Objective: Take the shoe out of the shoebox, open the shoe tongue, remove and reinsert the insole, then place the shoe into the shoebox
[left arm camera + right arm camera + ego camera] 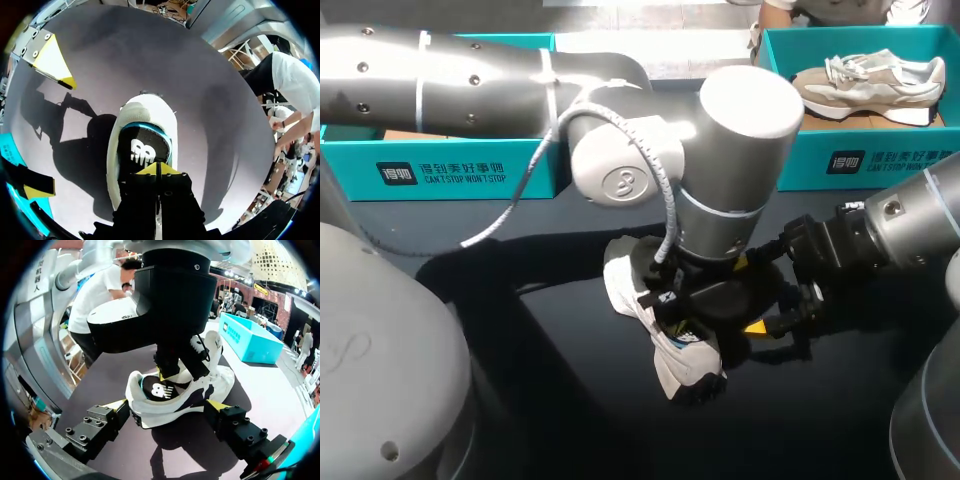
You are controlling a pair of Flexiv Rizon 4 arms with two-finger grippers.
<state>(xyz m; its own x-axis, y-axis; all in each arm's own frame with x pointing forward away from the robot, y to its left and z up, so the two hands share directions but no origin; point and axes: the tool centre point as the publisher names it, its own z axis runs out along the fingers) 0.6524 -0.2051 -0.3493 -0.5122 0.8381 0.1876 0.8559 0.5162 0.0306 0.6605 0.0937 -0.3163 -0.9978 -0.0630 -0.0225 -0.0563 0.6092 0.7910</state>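
Observation:
A white and black shoe lies on the dark table, its black insole showing at the heel. My left gripper comes straight down into the shoe's opening, its yellow tips shut over the insole's middle. My right gripper is held above the table beside the shoe's long side, open wide. Its fingertips stand off from the shoe without touching it. In the head view the left wrist hides much of the shoe.
Two teal shoeboxes stand along the table's far edge. The left box is partly behind my left arm. The right box holds a beige shoe. Bare dark table lies in front of the shoe.

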